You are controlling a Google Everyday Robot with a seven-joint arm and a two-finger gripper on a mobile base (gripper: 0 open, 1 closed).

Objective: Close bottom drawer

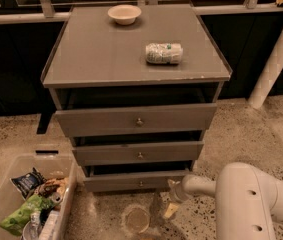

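The grey cabinet [131, 54] has three drawers. The bottom drawer [131, 181], the slimmest front with a small round knob [141, 184], sits almost flush under the middle drawer [138, 153], with only a thin dark gap above it. The top drawer [136, 120] stands out a little. My gripper [173, 200] is on the end of the white arm [246, 199], low at the right, just in front of the bottom drawer's right end, close to the floor.
A cream bowl [124, 14] and a crumpled can lying on its side [164, 53] rest on the cabinet top. A clear bin [70, 181] with snack packets stands on the floor at lower left. A white post [276, 59] leans at the right. A round mark [137, 219] is on the floor.
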